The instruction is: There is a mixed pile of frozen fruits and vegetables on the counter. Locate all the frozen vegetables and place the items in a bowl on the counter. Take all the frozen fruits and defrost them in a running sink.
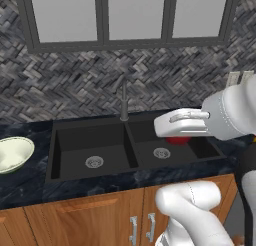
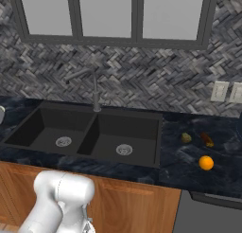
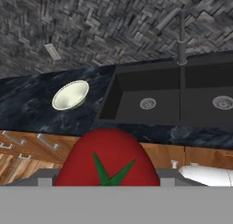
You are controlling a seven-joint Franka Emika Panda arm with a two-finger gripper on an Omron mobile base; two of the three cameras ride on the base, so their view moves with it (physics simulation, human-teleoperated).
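Observation:
A small red round vegetable with a green star-shaped calyx (image 3: pixel 107 157) sits between my gripper's (image 3: pixel 107 180) fingertips, which are shut on it. From the left base view the hand (image 1: pixel 181 123) hovers over the right basin of the black sink (image 1: pixel 90 123), the red item (image 1: pixel 177 139) peeking out below it. The pale greenish bowl (image 1: pixel 12 153) (image 3: pixel 70 94) rests on the dark counter (image 1: pixel 25 185) left of the sink. On the counter right of the sink (image 2: pixel 158 132) lie an orange ball (image 2: pixel 206 163), an olive lump (image 2: pixel 186 138) and a dark brown oblong item (image 2: pixel 207 139).
A tall dark grey faucet (image 1: pixel 124 102) (image 2: pixel 95 92) stands behind the divider between the two basins. No water shows at it. Wooden cabinets with metal handles (image 1: pixel 134 230) run below the counter. Wall outlets (image 2: pixel 220 91) sit on the herringbone backsplash at the right.

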